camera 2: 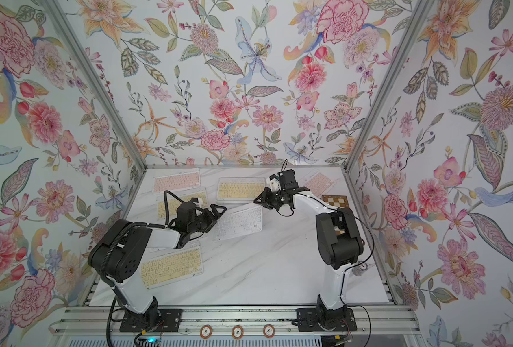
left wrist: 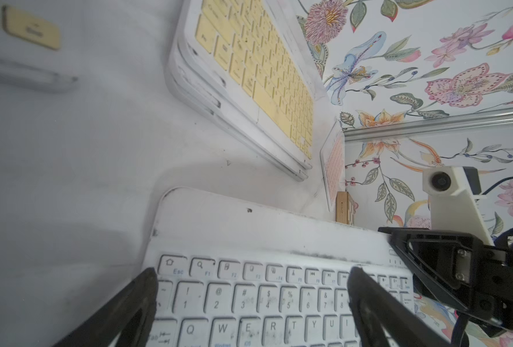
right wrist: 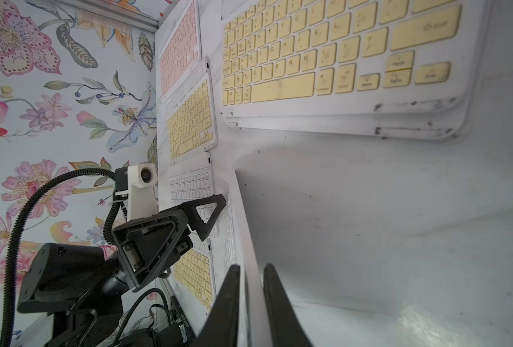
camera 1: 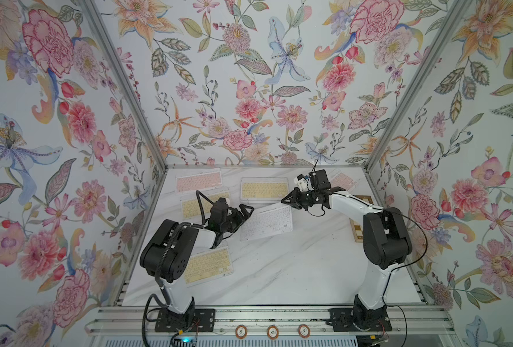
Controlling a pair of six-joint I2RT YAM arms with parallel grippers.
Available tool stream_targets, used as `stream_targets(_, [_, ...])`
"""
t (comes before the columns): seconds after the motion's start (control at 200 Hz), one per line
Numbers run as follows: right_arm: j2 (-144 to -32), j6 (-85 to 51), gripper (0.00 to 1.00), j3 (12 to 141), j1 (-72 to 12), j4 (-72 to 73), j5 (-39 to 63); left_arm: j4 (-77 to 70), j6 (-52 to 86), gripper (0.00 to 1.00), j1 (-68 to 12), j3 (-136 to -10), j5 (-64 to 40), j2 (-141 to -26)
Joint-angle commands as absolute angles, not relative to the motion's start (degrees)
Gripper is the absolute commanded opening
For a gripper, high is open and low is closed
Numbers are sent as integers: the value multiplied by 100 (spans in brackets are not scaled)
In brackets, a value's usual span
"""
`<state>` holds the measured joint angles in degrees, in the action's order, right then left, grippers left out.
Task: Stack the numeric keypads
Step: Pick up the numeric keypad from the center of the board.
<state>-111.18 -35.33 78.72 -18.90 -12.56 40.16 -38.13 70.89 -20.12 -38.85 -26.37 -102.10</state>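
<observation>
A white keypad is held tilted mid-table, with a shadow under its far end. My right gripper is shut on its far right corner, and the thin edge sits between the two fingers. Over the same keypad's far left part my left gripper stands open, its fingers wide apart above the key rows. A stack of yellow keypads sits behind. In both top views, other single keypads lie around: pink, yellow, yellow, pink.
A brown-and-cream chessboard lies at the right side, partly under my right arm. Another white keypad lies beneath my left wrist. Floral walls close off the table's back and both sides.
</observation>
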Motion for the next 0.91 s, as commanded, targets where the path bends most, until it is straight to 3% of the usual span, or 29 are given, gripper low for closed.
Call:
stream_targets(0.0, [-11352,-3391,18,8214,-1818,-1265,4334,-3658,6868,99,-1963,-3741,-2573,-10161])
stream_targets(0.36, [-12177,-4119,21,8429,-1563,-287,4831,-2929,6476,99,-1993,-3701,-2433,-9982])
stream_targets(0.661, [-12267,-5217,36,7764,-1557,1020,4941,-3389,6752,99,-2254,-3536,-2454,-10288])
stream_targets(0.901, [-12029,-5901,40,7037,-1563,2050,4890,-3534,6820,99,-2276,-3538,-2447,-10397])
